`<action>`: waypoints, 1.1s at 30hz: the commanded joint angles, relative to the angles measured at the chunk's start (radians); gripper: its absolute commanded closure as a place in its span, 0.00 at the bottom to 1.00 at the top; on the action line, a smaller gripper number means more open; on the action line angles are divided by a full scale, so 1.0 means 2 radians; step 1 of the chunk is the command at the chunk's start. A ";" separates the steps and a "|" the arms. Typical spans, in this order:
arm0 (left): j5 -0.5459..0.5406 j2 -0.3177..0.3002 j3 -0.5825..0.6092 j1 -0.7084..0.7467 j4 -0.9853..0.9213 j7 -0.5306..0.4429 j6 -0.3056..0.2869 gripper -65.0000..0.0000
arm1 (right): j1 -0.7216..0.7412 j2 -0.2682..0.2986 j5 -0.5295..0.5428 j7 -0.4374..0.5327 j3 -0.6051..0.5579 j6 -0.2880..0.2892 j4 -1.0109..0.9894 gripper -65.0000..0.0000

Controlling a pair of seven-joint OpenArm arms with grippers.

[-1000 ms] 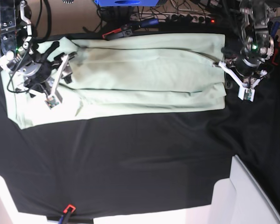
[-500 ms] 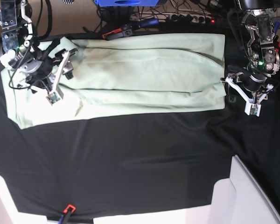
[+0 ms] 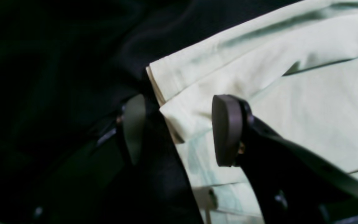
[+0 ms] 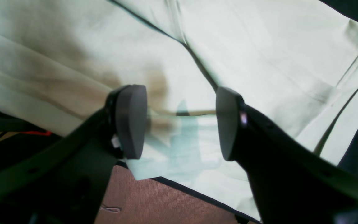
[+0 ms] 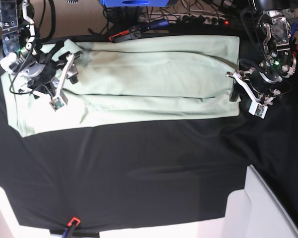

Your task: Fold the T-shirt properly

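- Spread flat across the far half of the black cloth (image 5: 139, 168): the T-shirt (image 5: 149, 84), folded into a long band with its layers stacked.
- Seen only from the base view: whole garment outline, both arms, cables (image 5: 188, 17) beyond the far edge.
- Seen only from the left wrist view: left gripper (image 3: 179, 130) parted, straddling the stacked layered edge of the shirt, one pad (image 3: 225, 130) over fabric, the other over dark cloth; nothing pinched.
- Seen only from the right wrist view: right gripper (image 4: 179, 121) parted above the shirt, empty; brown surface (image 4: 154, 202) beyond the hem.
- Hard to make out: collar, blue mark, contact between pads and fabric.
- Cut off: both arms' upper links.
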 commanded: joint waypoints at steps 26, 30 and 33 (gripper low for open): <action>-0.005 -0.018 0.002 -0.037 -0.063 -0.012 -0.001 0.49 | 0.001 0.003 0.001 0.007 -0.001 0.003 0.005 0.48; -0.002 -0.009 0.003 -0.037 -0.065 -0.012 -0.001 0.49 | 0.001 0.003 0.001 0.008 -0.001 0.003 0.002 0.48; -0.002 -0.008 0.003 -0.037 -0.066 -0.012 -0.001 0.49 | 0.001 0.003 0.001 0.008 -0.001 0.003 0.002 0.48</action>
